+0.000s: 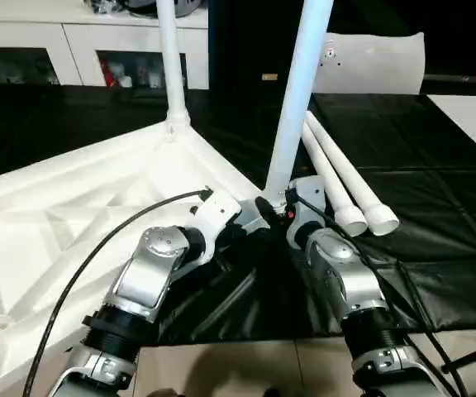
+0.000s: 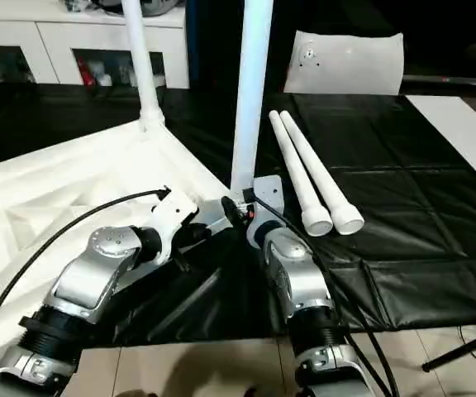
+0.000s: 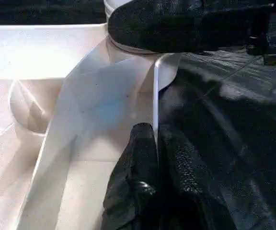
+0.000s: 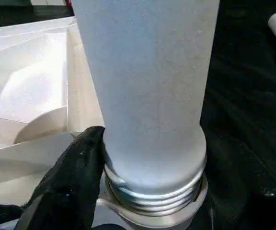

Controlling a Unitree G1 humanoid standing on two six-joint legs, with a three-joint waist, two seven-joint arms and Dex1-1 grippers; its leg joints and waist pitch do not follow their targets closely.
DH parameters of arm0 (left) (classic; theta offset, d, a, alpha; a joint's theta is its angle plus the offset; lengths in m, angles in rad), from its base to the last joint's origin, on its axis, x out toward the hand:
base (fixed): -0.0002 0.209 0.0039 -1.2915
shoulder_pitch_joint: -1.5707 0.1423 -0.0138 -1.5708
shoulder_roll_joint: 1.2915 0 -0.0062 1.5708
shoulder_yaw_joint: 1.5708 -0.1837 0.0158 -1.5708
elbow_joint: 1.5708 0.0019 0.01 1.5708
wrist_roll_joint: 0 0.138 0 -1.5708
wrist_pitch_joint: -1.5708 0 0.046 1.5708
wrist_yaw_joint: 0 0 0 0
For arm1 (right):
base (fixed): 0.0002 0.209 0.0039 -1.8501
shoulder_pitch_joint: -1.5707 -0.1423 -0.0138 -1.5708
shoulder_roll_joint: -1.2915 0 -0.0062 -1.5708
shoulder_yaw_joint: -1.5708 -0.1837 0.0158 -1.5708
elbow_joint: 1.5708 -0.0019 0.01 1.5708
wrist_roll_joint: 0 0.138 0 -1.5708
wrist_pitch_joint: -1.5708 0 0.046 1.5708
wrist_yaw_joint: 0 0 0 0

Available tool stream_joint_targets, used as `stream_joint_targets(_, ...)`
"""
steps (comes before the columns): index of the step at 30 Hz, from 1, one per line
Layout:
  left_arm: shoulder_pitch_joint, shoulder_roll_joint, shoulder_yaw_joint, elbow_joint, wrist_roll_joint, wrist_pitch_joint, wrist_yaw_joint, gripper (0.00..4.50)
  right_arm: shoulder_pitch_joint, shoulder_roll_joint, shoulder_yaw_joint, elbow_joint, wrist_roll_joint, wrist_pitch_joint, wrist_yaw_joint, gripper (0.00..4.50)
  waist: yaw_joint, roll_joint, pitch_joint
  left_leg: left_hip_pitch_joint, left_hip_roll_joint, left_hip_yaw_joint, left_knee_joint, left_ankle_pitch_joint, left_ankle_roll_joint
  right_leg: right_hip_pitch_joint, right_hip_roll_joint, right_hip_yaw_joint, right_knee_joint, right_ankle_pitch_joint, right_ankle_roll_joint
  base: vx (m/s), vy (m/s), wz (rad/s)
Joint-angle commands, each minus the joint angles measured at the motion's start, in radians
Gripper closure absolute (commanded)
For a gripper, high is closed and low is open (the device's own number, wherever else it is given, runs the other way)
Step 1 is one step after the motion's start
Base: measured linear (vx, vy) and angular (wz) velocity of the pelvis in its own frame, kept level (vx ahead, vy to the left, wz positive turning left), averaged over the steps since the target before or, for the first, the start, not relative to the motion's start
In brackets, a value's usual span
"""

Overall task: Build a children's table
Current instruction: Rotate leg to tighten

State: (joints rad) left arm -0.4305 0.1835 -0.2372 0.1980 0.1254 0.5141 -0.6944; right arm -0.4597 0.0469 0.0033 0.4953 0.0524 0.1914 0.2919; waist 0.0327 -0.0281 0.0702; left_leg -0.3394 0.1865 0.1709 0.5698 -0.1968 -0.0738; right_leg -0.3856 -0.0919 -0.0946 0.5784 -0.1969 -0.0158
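— What is around?
— The table top [image 1: 73, 198] lies upside down on the black worktop [image 2: 403, 207]. One leg [image 1: 170, 62] stands at its far corner. Two spare legs [image 2: 312, 182] lie right.

— The tools?
— The left tool [image 3: 155, 158] pinches the top's thin rim. The right wrist view shows threads where the right tool [image 1: 273, 208] grips a second leg [image 4: 147, 96].

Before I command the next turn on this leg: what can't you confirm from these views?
- How far the threaded leg is seated: its threads still show in the right wrist view, the socket's inside is hidden.
- Right gripper grip: one finger shows, the leg hides the other.
- Both standing legs' upper ends: cut off by the head views' top edge.
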Motion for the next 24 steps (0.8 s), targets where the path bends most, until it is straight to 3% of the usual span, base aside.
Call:
stream_joint_targets(1, -0.009, 0.018, -0.026, -0.002, -0.01, -0.038, -0.022, 4.5, 0.019, 0.041, 0.069, -0.009, 0.041, 0.002, 0.103, 1.04, 0.004, -0.011, -0.053, -0.006, 0.044, -0.017, -0.08, -0.255, 0.031, 0.031, -0.067, 0.057, -0.076, -0.361, -0.125, 0.0, 0.0, 0.0)
stream_joint_targets(2, -0.003, 0.036, -0.019, 0.0, -0.008, -0.044, -0.033, 4.5, 0.025, 0.03, 0.064, -0.019, 0.045, -0.005, 0.113, 0.96, 0.003, -0.007, -0.053, -0.011, 0.045, -0.016, -0.081, -0.238, 0.039, 0.033, -0.067, 0.058, -0.075, -0.352, -0.129, 0.0, 0.0, 0.0)
stream_joint_targets(4, 0.006, 0.071, -0.008, 0.004, -0.009, -0.062, -0.063, 4.5, 0.039, 0.005, 0.053, -0.043, 0.054, -0.012, 0.131, 0.7, 0.006, -0.007, -0.058, -0.007, 0.047, -0.013, -0.076, -0.205, 0.038, 0.031, -0.066, 0.059, -0.071, -0.313, -0.143, 0.0, 0.0, 0.0)
stream_joint_targets(5, 0.008, 0.078, -0.006, 0.005, -0.01, -0.066, -0.069, 4.5, 0.042, -0.001, 0.051, -0.048, 0.056, -0.013, 0.135, 0.62, 0.006, -0.007, -0.061, -0.008, 0.047, -0.01, -0.073, -0.181, 0.039, 0.032, -0.064, 0.06, -0.064, -0.266, -0.163, 0.053, -0.028, 0.03)
stream_joint_targets(7, 0.017, 0.136, -0.004, 0.029, -0.008, -0.118, -0.119, 4.5, 0.067, -0.049, 0.027, -0.086, 0.075, -0.027, 0.172, 0.46, 0.01, -0.007, -0.076, -0.016, 0.043, -0.007, -0.06, -0.053, 0.064, 0.044, -0.061, 0.061, -0.039, -0.09, -0.196, 0.0, 0.0, 0.0)
stream_joint_targets(9, 0.02, 0.155, -0.005, 0.037, -0.009, -0.13, -0.134, 4.5, 0.075, -0.065, 0.018, -0.095, 0.082, -0.035, 0.187, 0.34, 0.009, -0.009, -0.077, -0.02, 0.039, -0.003, -0.055, -0.009, 0.086, 0.045, -0.058, 0.062, -0.028, -0.006, -0.216, 0.025, -0.011, 0.0)
stream_joint_targets(10, 0.02, 0.155, -0.005, 0.037, -0.009, -0.13, -0.134, 4.5, 0.075, -0.065, 0.018, -0.095, 0.082, -0.035, 0.187, 0.23, 0.01, -0.01, -0.072, -0.023, 0.038, -0.001, -0.055, -0.015, 0.099, 0.042, -0.057, 0.061, -0.03, 0.002, -0.224, 0.0, 0.0, 0.0)
stream_joint_targets(12, 0.021, 0.182, 0.002, 0.064, -0.025, -0.172, -0.173, 4.5, 0.094, -0.115, 0.008, -0.123, 0.095, -0.061, 0.247, 0.03, 0.012, -0.01, -0.074, -0.02, 0.038, 0.0, -0.053, -0.043, 0.1, 0.046, -0.059, 0.06, -0.033, -0.049, -0.223, 0.0, 0.0, 0.0)
stream_joint_targets(17, 0.006, 0.246, -0.023, 0.141, -0.061, -0.312, -0.303, 4.5, 0.117, -0.255, 0.034, -0.186, 0.113, -0.096, 0.465, 0.03, 0.009, -0.015, -0.066, -0.018, 0.04, 0.0, -0.057, -0.118, 0.078, 0.042, -0.058, 0.06, -0.046, -0.176, -0.193, 0.0, 0.0, 0.0)
stream_joint_targets(18, 0.006, 0.246, -0.023, 0.141, -0.061, -0.312, -0.303, 4.5, 0.117, -0.255, 0.034, -0.186, 0.113, -0.096, 0.465, 0.03, 0.009, -0.019, -0.065, -0.019, 0.039, -0.001, -0.057, -0.128, 0.08, 0.042, -0.059, 0.06, -0.049, -0.2, -0.186, 0.0, 0.0, 0.0)
stream_joint_targets(19, 0.006, 0.246, -0.023, 0.141, -0.061, -0.312, -0.303, 4.5, 0.117, -0.255, 0.034, -0.186, 0.113, -0.096, 0.465, 0.03, 0.011, -0.018, -0.065, -0.016, 0.042, -0.001, -0.057, -0.126, 0.073, 0.039, -0.06, 0.062, -0.05, -0.229, -0.179, 0.0, 0.0, 0.0)
stream_joint_targets(24, -0.022, 0.329, -0.072, 0.192, -0.095, -0.426, -0.537, 4.5, 0.088, -0.38, 0.104, -0.194, 0.135, -0.088, 0.713, 0.03, 0.021, -0.018, -0.066, -0.013, 0.044, -0.001, -0.056, -0.124, 0.079, 0.037, -0.059, 0.061, -0.046, -0.221, -0.185, 0.0, 0.0, 0.0)
